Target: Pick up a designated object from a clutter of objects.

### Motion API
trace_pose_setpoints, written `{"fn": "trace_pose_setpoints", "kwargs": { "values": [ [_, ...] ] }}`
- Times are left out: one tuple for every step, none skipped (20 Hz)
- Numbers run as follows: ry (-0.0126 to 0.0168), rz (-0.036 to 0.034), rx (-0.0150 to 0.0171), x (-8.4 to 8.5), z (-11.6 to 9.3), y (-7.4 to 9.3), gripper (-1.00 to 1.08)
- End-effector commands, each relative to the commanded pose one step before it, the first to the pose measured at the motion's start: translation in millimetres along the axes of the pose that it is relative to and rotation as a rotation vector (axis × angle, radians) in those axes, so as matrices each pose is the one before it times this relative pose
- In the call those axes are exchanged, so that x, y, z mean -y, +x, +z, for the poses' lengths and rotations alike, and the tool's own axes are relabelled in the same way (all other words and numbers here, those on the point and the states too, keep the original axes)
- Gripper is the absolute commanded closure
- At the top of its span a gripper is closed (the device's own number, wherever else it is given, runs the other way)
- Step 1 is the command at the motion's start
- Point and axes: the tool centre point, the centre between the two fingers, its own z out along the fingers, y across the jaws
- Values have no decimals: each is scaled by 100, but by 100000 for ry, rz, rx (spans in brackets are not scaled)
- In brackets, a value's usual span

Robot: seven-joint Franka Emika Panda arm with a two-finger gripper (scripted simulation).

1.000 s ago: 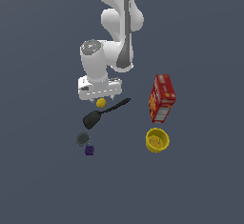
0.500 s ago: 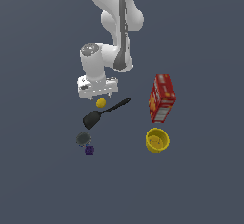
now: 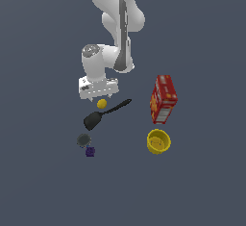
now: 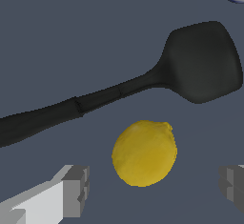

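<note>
- My claw (image 4: 152, 189) is spread wide, fingers (image 4: 76, 189) flanking the lemon (image 4: 144, 152), not touching it.
- Lemon (image 3: 101, 104) lies just beside the spatula (image 3: 103, 114) handle, at 9 o'clock of the red box (image 3: 163, 99).

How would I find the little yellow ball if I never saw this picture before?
Find the white robot arm's gripper; the little yellow ball lies right under it, beside the black spatula. It is solid, round and lemon-like, far smaller than the hollow yellow cup near the red box.
</note>
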Motion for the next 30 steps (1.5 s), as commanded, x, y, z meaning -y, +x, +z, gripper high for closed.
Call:
{"fn": "trace_pose_setpoints", "kwargs": {
  "values": [
    [-32, -13, 45, 15, 369, -36, -92],
    [0, 0, 0, 0, 243, -15, -92],
    [0, 0, 0, -1, 285, -15, -92],
    [0, 0, 0, -1, 328, -15, -92],
    [0, 0, 0, -2, 370, -15, -92],
    [-40, -26, -8, 10, 399, -10, -92],
    [0, 0, 0, 0, 452, -15, -92],
    [0, 0, 0, 1, 443, -13, -92],
    [0, 0, 0, 2, 399, -10, -92],
    [8, -30, -38, 11, 343, -2, -92],
    [0, 0, 0, 1, 310, -4, -92],
    [0, 0, 0, -1, 266, -1, -92],
    [0, 0, 0, -4, 222, 2, -92],
    [36, -45, -62, 8, 165, 13, -92],
    [0, 0, 0, -10, 135, 8, -92],
    [0, 0, 0, -13, 92, 10, -92],
    [0, 0, 0, -13, 51, 10, -92],
    [0, 0, 0, -6, 15, 5, -92],
    [0, 0, 0, 0, 0, 0, 108],
    [0, 0, 0, 0, 0, 0, 108],
    [0, 0, 0, 0, 0, 0, 108],
    [0, 0, 0, 0, 0, 0, 108],
    [0, 0, 0, 0, 0, 0, 108],
    [0, 0, 0, 0, 0, 0, 108],
    [0, 0, 0, 0, 0, 0, 108],
    [0, 0, 0, 0, 0, 0, 108],
    [0, 0, 0, 0, 0, 0, 108],
    [0, 0, 0, 0, 0, 0, 108],
    [-87, 108, -108, -50, -68, 2, 108],
    [0, 0, 0, -2, -21, 5, 108]
  ]
}}
